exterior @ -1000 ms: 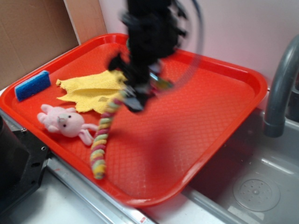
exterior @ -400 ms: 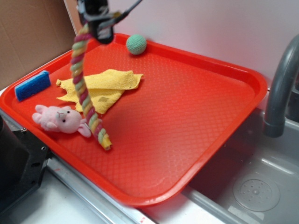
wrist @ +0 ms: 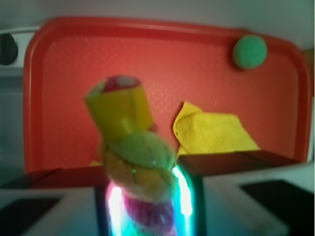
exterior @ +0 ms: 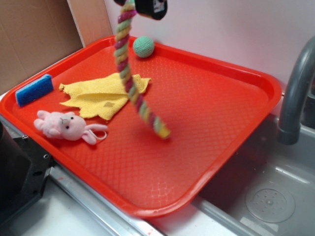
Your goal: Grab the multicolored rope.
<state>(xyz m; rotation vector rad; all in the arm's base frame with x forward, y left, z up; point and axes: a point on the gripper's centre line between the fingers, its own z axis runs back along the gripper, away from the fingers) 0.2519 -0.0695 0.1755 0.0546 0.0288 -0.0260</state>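
Observation:
The multicolored rope (exterior: 132,83), twisted pink, yellow and light green, hangs from my gripper (exterior: 133,4) at the top edge of the exterior view. Its free end swings out to the right above the red tray (exterior: 231,113), clear of the surface. In the wrist view the rope (wrist: 135,157) fills the gap between my two fingers, with its cut end pointing up toward the camera. The gripper (wrist: 147,196) is shut on the rope. Most of the gripper is cut off above the exterior frame.
A pink plush bunny (exterior: 66,126), a yellow knitted cloth (exterior: 101,94) and a blue sponge (exterior: 33,89) lie on the tray's left side. A green ball (exterior: 143,46) sits at the far rim. A sink with a grey faucet (exterior: 295,93) is to the right.
The gripper has lifted the rope off the tray and carried it up, first left and then to the right. The rope's lower end has swung from beside the bunny out toward the tray's middle.

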